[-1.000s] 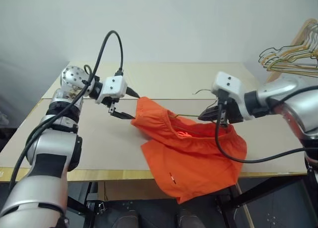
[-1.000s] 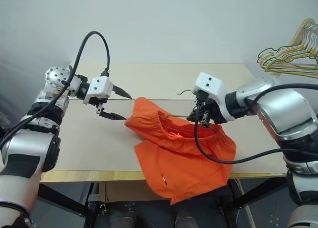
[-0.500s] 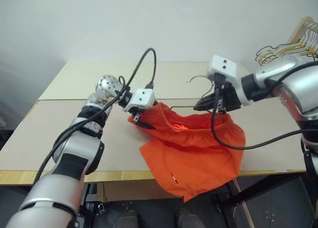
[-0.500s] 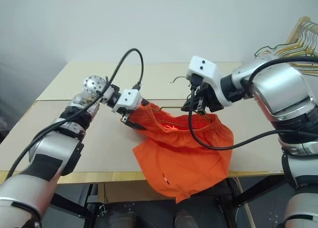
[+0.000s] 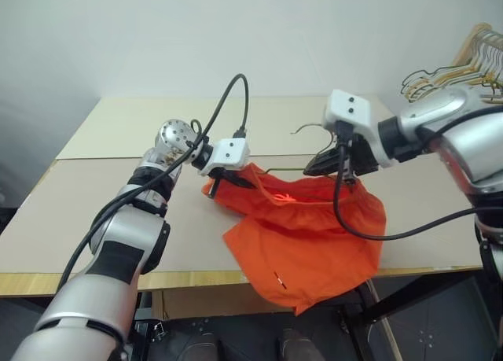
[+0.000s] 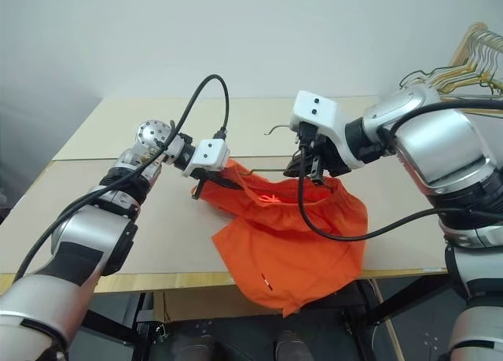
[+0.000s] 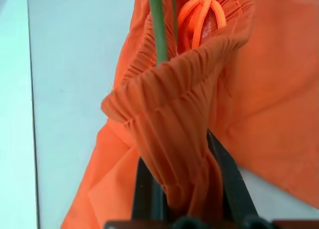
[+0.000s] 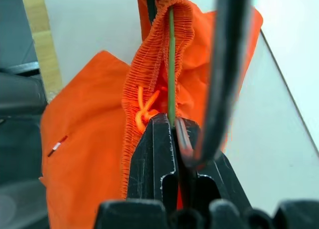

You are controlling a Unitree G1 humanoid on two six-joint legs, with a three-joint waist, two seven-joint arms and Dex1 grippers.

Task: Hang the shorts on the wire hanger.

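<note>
Where the shorts (image 5: 302,231) hang between the two arms, they present as a bright orange cloth garment with a gathered, ribbed elastic waistband and an orange drawstring knotted inside the opening. The waistband is lifted off the table (image 5: 94,188) and stretched roughly level between the grippers; the legs of the garment sag below it, resting on the table and drooping over the near edge. A small white-and-red tag shows on the lower front panel.

The wire hanger (image 6: 271,128) is a thin olive-grey wire. Its small hook projects above the right gripper, and its straight bar runs inside the waistband opening, visible in both wrist views as a green line passing through the gathered fabric.

The left gripper (image 7: 184,189) has its two black fingers drawn narrow around a bunched fold of the waistband at the end of the shorts on the robot's left; cloth fills the gap between the fingers.

The right gripper (image 8: 174,139) has its fingers pressed together on the hanger wire near the base of its hook, with orange fabric lying against the fingertips.

A cluster of gold and dark hangers (image 5: 464,66) stands well apart, at the far right behind the right arm.
</note>
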